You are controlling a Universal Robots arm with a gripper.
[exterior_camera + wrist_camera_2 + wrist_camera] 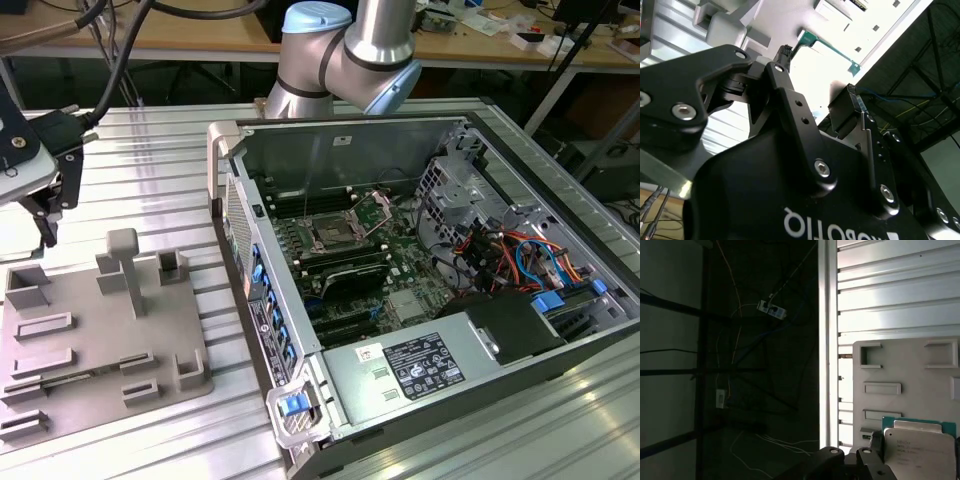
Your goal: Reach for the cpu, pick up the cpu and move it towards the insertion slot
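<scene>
My tool, closed on opposite edges of the thin, square, silvery-topped, green-rimmed cpu, holds it above the grey plastic tray; I judge the chip light, stiff, smooth-lidded and fragile underneath, so edge-hold only.

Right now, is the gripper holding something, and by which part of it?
The gripper appears to hold the cpu by its side edges; the fingers sit against the rim, and the flat silvery top is bare.
</scene>
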